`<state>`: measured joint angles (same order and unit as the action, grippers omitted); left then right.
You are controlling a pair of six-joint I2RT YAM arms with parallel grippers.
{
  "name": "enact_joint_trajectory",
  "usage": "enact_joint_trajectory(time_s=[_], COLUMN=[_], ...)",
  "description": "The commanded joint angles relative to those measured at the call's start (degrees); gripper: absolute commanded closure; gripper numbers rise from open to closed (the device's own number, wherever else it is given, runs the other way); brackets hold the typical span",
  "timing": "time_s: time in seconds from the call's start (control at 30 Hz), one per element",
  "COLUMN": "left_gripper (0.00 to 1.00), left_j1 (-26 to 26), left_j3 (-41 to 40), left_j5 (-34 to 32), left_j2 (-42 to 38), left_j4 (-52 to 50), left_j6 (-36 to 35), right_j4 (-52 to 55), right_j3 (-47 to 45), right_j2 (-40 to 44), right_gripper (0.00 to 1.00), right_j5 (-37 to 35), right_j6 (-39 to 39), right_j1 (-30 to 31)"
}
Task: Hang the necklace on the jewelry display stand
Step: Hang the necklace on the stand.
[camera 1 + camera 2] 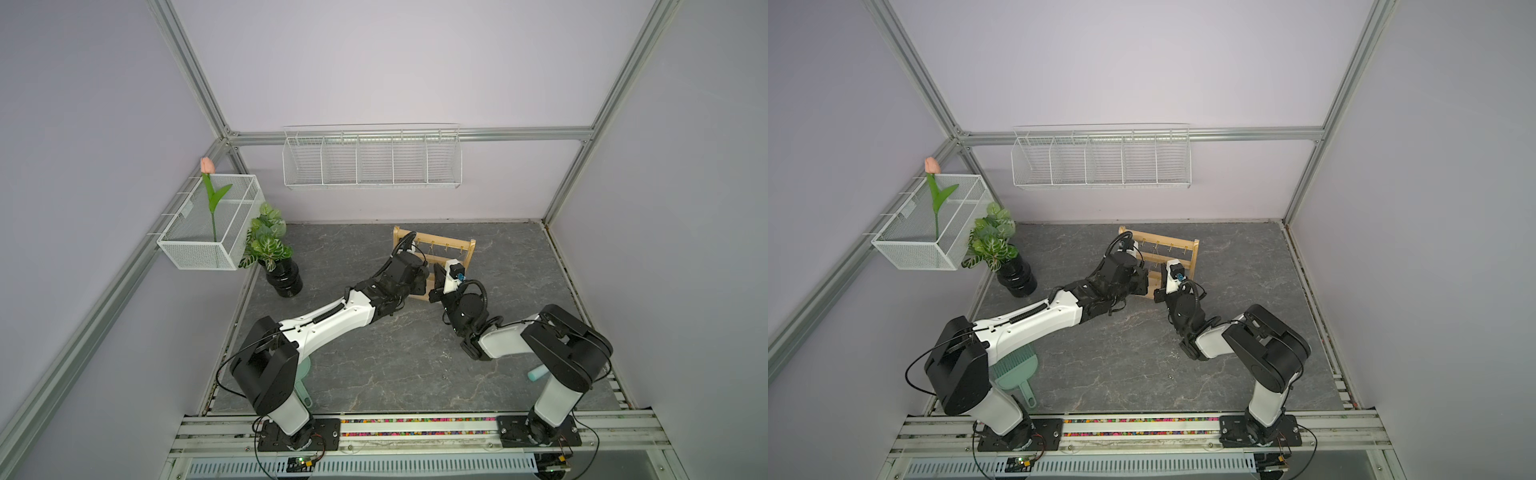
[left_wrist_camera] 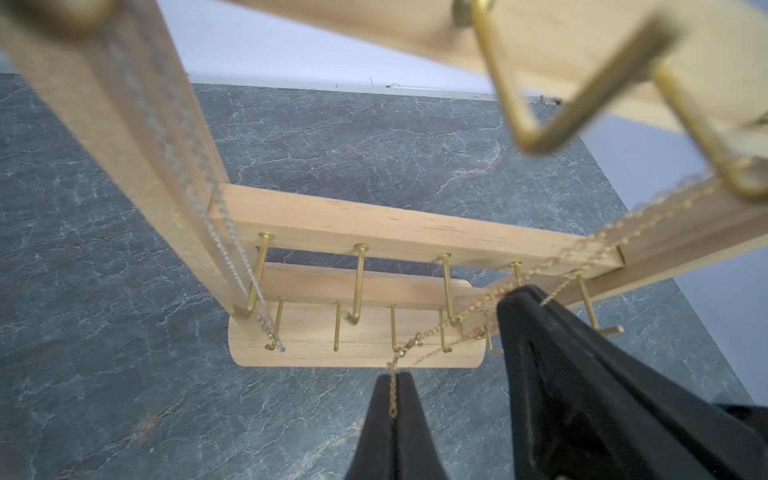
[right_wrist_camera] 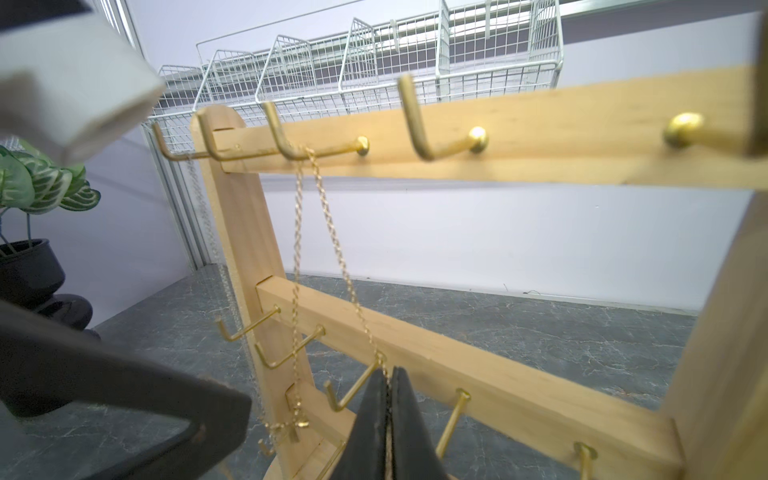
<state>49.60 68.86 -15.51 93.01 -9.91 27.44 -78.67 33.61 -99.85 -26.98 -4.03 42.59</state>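
Observation:
The jewelry display stand [image 1: 466, 248] [image 1: 1190, 248] stands upright at the back middle of the table, and both arms reach to its front. The necklace [image 3: 332, 243], a thin gold chain, is looped over a hook on the top rail [image 3: 540, 124] with two strands hanging down. My right gripper [image 3: 389, 372] is shut on one strand near the middle rail. The other strand runs down past the lower hooks to my left gripper [image 2: 393, 377], which is shut on the chain's end [image 2: 392, 399] above the base [image 2: 291, 353]. In a top view the grippers [image 1: 432, 276] sit close together.
A thin silver chain [image 2: 199, 174] hangs from the top hook beside the stand's post. A potted plant [image 1: 270, 245] and a white mesh basket [image 1: 208, 226] are at the back left. A wire rack [image 1: 372, 160] hangs on the back wall. A teal dustpan [image 1: 1017, 368] lies under the left arm.

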Motion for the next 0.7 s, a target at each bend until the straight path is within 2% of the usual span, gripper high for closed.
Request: enact_joint_trajectory(time_s=[0.0,0.67], left_gripper=[1.0,1.0], left_j1=[0.9,1.2], left_j3=[-1.1,-4.3], left_j5=[-2.7,-3.2], left_j2=[0.1,2.8], left_j4=[0.5,4.7], left_j6=[2.0,5.9], right_j4=[-1.7,1.3], right_j3=[-0.8,0.2], right_j2=[1.7,5.2], right_gripper=[0.92,0.91], right_j5=[0.5,1.8], right_j6=[0.6,1.3], right_j1=[0.5,1.0])
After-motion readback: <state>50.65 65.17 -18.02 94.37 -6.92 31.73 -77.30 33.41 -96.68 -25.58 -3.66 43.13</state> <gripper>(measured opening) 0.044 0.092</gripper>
